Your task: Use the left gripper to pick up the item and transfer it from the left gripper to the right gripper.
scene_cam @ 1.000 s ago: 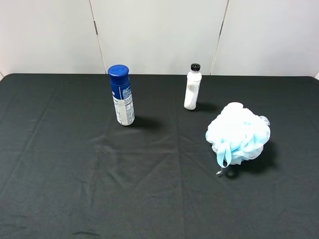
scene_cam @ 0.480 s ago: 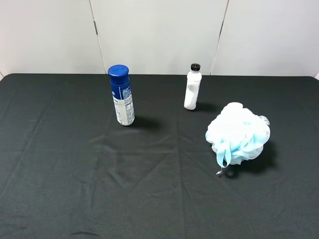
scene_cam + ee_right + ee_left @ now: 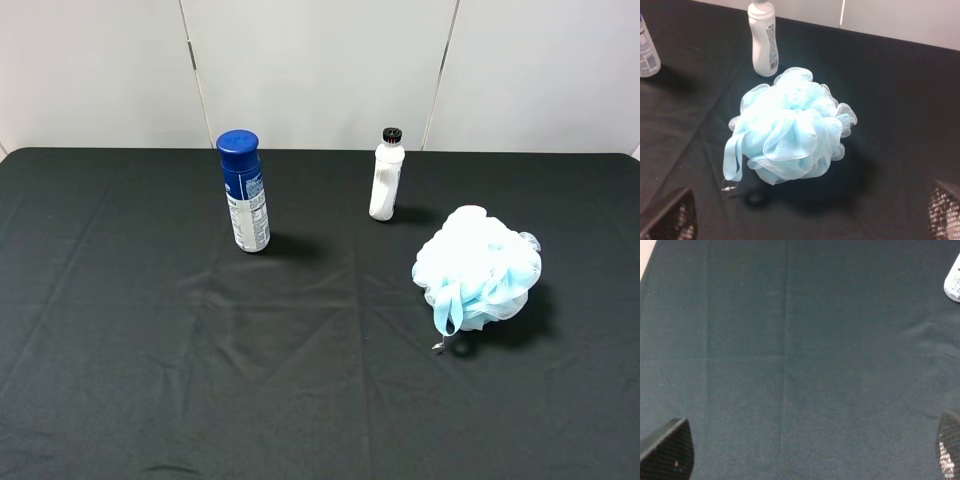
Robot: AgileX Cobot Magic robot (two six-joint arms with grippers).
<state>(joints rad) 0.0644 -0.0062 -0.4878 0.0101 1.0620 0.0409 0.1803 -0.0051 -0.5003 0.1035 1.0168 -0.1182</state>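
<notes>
Cloth, mesh and plastic under my jaws

My counter wears matt black cloth, faintly creased. The pouf is airy pale-blue and white mesh with a smooth ribbon. Can and bottle look smooth, slightly glossy plastic.

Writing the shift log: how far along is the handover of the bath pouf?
Nothing looks done yet. The bath pouf lies on the black cloth, near the white bottle. The left pincer is open over bare cloth; the right pincer is open, facing the pouf. Nothing is in hand. Left: pickup and transfer.
</notes>
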